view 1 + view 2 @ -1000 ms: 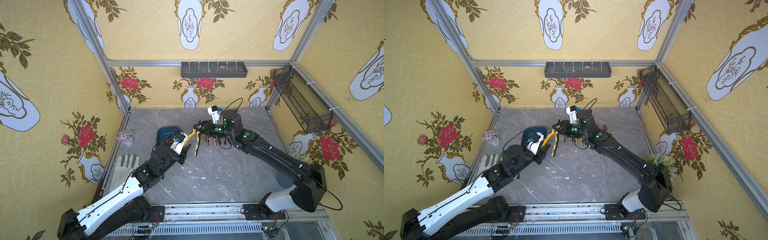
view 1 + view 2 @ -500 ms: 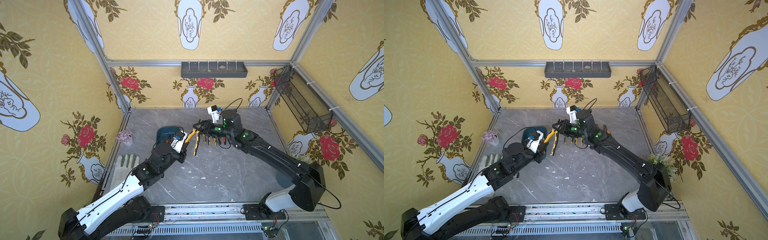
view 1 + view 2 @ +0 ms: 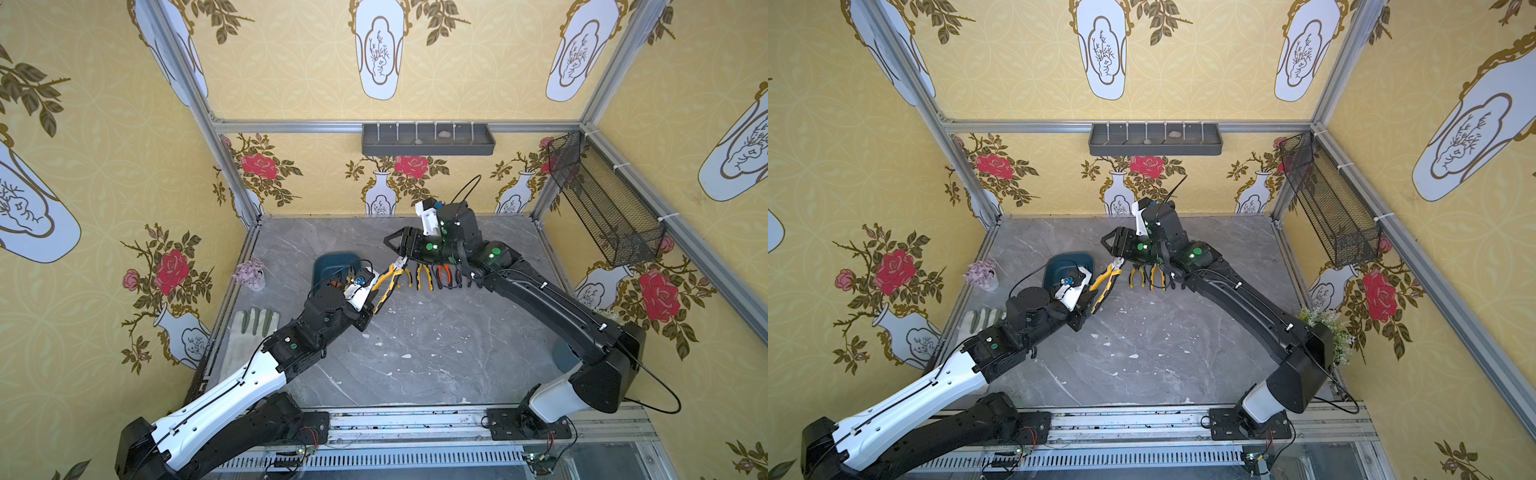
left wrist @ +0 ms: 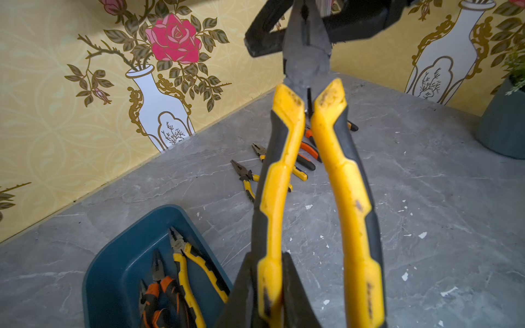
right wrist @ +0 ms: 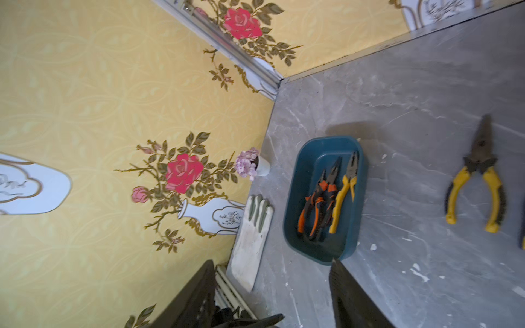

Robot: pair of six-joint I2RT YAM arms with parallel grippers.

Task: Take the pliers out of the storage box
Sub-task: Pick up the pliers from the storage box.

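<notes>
**Left gripper** (image 4: 267, 272): clamped tight on one handle of a pair of yellow-and-black-handled pliers with dark metal jaws (image 3: 388, 283), gripping near the handle's end. The second handle stands free beside it.

**Held pliers:** in the air over the grey marble-patterned table (image 3: 415, 353), just beside the storage box and outside it. The long axis runs obliquely. The handle ends point down toward the left arm, and the nose points up toward the back wall, reaching the right gripper.

**Right gripper** (image 3: 395, 245): spread wide, with nothing between the fingers in its own wrist view. In the left wrist view its black fingers (image 4: 261, 37) appear on either side of the nose. Contact cannot be determined.

**Storage box:** a shallow dark teal plastic tub (image 5: 291, 198) on the table, partly hidden by the left arm in both top views. It holds three pliers, two orange-and-black (image 5: 318, 198) and one yellow-and-black (image 5: 345, 193). They lie along the tub's long side with noses toward the back wall and handles toward the white work glove (image 5: 250, 238).

**Row of pliers** (image 3: 432, 276): side by side on the table, partly under the right arm, noses toward the back wall.
</notes>
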